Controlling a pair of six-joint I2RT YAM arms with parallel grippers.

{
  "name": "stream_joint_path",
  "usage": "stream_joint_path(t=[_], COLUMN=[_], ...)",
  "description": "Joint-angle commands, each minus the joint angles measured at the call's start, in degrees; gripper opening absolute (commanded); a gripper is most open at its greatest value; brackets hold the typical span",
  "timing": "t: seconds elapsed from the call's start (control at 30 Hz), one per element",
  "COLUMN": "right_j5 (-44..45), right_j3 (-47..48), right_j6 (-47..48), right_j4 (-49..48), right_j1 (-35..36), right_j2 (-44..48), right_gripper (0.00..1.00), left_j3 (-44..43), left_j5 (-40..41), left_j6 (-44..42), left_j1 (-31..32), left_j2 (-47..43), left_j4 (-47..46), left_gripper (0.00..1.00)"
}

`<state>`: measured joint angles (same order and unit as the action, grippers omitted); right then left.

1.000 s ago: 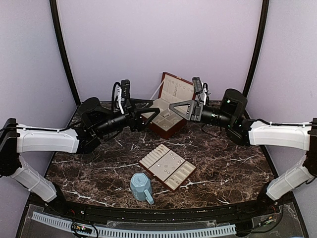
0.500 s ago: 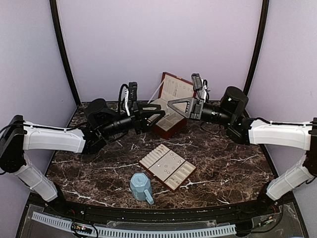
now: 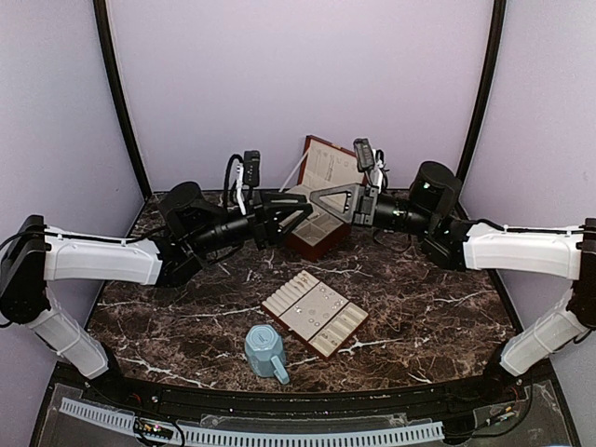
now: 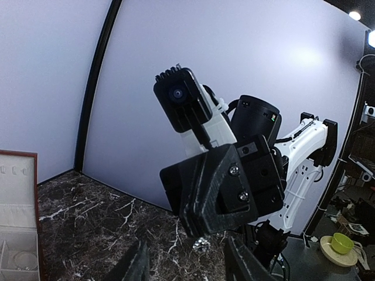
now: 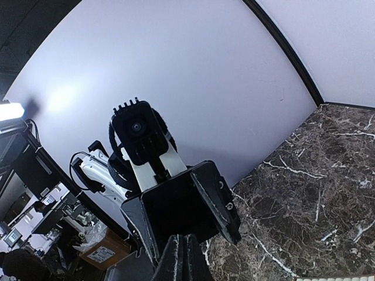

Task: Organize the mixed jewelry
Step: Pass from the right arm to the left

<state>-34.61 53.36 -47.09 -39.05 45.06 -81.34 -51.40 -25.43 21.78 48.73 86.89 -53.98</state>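
Above the open brown jewelry box [image 3: 321, 233], my two grippers meet tip to tip. My right gripper [image 4: 200, 233] is shut on a tiny sparkling silvery stud [image 4: 201, 244] that hangs at its fingertips. My left gripper [image 4: 190, 264] is open, one finger on each side of the stud and a little below it, touching neither the stud nor the other gripper. From above, the left gripper [image 3: 304, 209] and right gripper [image 3: 315, 197] nearly touch. A thin silvery hoop [image 4: 23, 258] lies in a box compartment. The right wrist view hides the stud behind its own shut fingers [image 5: 186, 252].
A flat cream-lined brown tray [image 3: 279, 303] lies on the dark marble table in front of the box, with a few tiny silvery bits on it. A light-blue faceted mug [image 3: 265, 349] stands near the front edge. The box lid [image 3: 328, 166] leans up at the back.
My left arm has reached rightward to the right gripper's tip, and its jaws have narrowed. The right gripper has shifted slightly left, still shut.
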Motion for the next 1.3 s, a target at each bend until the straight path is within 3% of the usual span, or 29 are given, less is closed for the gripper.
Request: stream_joint_path(t=[0.0,0.27,0.7,0.83,1.27], right_j5=[-0.51,-0.55,-0.29,-0.03,0.42], right_j3=[2.02,2.37,2.45,2.56,2.15], right_j6=[0.74,1.03,1.17,1.30,1.67], right_j4=[-0.78,-0.18,0.29,0.56,1.12], right_j1=[0.73,0.81,0.82,0.82,0.87], right_j2=[-0.48,-0.74,-1.42,-1.51,-1.93], right_gripper=[0.00,0.00,0.00,0.00,0.00], left_j3=[-1.59,-1.77,-1.60,-1.60,-1.17], left_j5=[-1.17,-1.16,-0.58,-0.62,0.36], left_j6=[0.28,0.54,-0.10,-0.20,-0.60], left_j1=[0.40,0.41,0.43,0.48,0.43], left_j2=[0.60,0.95,0.40,0.51,0.08], left_j4=[-0.96,-1.29,-1.29,-1.39,-0.92], left_gripper=[0.45,0.35,0.34,0.25,0.15])
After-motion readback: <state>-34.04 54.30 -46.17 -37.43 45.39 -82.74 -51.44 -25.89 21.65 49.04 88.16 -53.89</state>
